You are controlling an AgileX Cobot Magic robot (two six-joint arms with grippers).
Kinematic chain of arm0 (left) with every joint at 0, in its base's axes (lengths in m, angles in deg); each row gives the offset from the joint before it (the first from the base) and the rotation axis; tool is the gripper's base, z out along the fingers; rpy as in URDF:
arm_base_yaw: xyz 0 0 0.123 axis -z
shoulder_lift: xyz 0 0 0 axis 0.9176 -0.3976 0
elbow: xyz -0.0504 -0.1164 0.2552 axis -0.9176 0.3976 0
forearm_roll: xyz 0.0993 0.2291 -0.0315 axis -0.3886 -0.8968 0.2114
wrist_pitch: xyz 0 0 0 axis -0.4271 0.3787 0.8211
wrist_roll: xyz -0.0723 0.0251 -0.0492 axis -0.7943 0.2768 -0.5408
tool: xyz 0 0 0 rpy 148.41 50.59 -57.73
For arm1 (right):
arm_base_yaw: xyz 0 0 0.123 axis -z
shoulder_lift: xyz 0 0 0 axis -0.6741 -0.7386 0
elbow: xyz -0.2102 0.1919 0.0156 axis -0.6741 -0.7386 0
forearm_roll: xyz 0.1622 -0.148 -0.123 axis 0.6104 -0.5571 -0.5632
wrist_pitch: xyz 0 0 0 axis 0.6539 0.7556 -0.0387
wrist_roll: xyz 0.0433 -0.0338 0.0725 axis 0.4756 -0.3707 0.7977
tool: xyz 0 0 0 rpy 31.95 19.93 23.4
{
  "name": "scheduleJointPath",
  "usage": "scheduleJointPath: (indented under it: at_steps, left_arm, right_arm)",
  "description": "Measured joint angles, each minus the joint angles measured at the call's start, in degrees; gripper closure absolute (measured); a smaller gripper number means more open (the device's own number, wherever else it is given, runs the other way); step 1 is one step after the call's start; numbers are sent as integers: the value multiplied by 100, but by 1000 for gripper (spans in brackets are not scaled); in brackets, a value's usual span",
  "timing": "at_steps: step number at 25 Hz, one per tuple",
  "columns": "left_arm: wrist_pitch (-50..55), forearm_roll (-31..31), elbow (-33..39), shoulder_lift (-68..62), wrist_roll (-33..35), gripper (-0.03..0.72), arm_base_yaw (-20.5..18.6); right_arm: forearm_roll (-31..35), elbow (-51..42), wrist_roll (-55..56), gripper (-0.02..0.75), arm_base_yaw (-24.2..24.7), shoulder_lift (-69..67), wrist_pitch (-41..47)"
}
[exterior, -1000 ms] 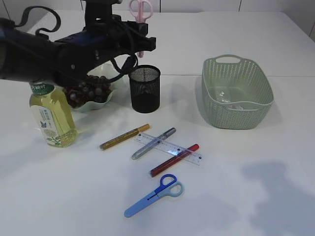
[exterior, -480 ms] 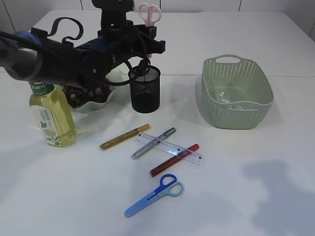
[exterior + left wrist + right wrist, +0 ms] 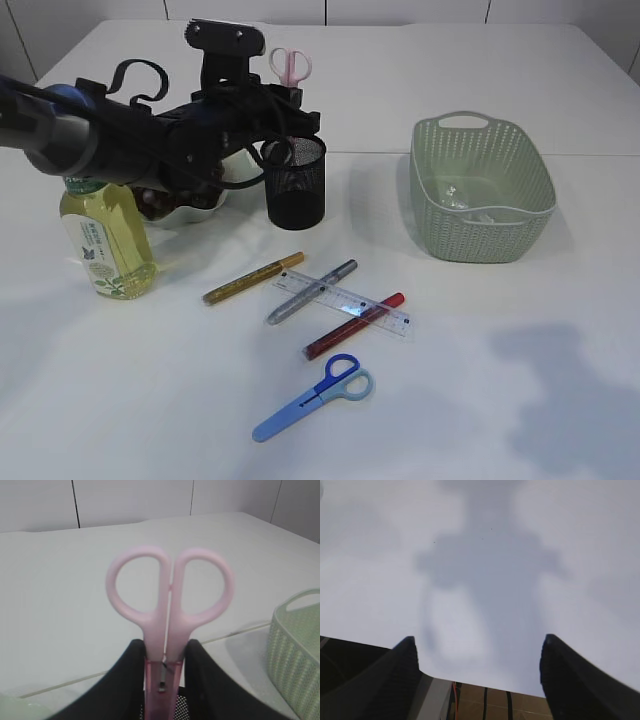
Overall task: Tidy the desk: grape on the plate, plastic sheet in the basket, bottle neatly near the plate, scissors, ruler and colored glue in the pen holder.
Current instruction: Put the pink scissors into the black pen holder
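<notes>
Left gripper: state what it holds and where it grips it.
The left gripper holds the pink scissors, clamped just below the handle loops, handles up, above the pen holder.

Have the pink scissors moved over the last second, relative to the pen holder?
Yes. The pink scissors, clamped in the left gripper, have dropped lower toward the mouth of the black mesh pen holder, which stayed put.

Smooth, matt pink plastic on the scissors [image 3: 169, 600] pinched between the dull black fingers [image 3: 127, 680] of the left gripper [image 3: 162, 677]. Just below, black wire mesh pen holder [image 3: 294, 182]. Further right of that gripper, woven-look pale green plastic basket [image 3: 480, 190]. Underneath everything, smooth white table [image 3: 500, 380], faintly glossy.
</notes>
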Motion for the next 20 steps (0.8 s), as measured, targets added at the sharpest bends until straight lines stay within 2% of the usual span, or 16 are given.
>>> scheduleJointPath:
  at_steps: [20]
  left_arm:
    - [126,25,0,-67,-33,489,0]
  right_arm:
    - [0,0,0,155,0,0,-26]
